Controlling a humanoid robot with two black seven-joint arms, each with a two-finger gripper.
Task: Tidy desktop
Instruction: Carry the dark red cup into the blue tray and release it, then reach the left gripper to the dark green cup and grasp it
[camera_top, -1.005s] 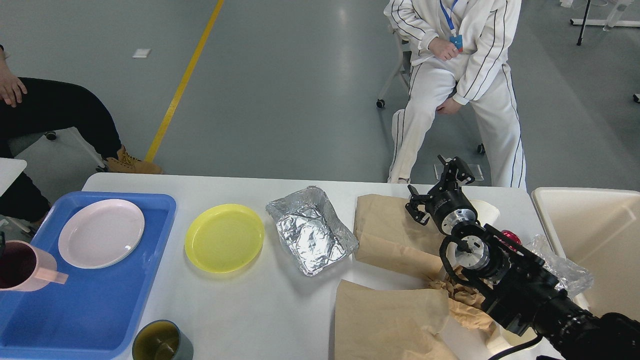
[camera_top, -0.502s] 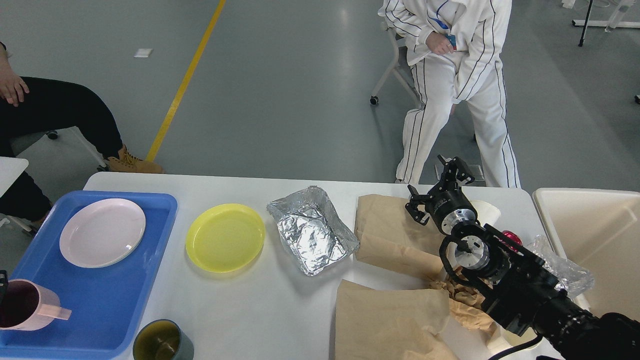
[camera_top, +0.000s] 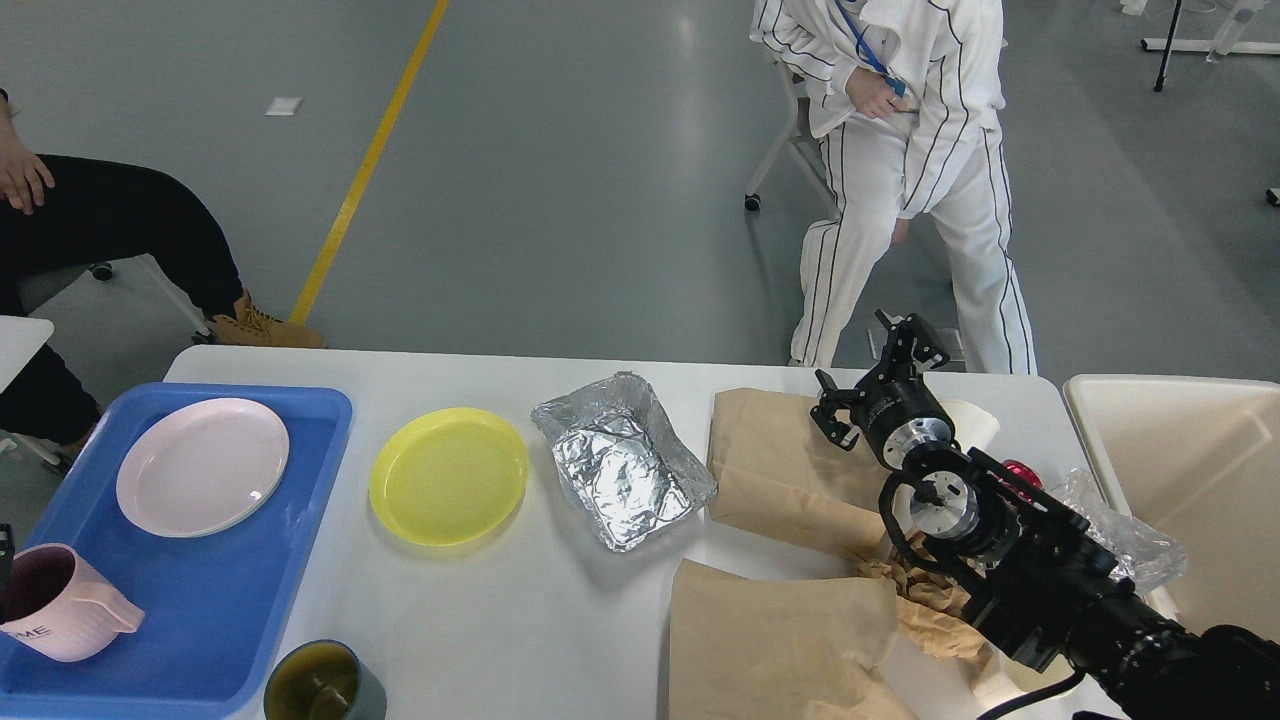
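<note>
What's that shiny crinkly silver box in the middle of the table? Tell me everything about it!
It is a crumpled silver foil tray, like thin aluminium foil pressed into a shallow rectangular box. Its walls are wrinkled and uneven, its bottom creased and shiny, and it looks empty. It sits open side up, turned at a slant, on the white desktop, between the round yellow plastic plate and the brown paper bag. Its right corner comes right up to the bag; no gripper touches it.

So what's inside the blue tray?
The blue tray holds a pale pink plate lying flat and a pink cup at its near left corner. The cup's left side is cut off at the picture's edge.
</note>
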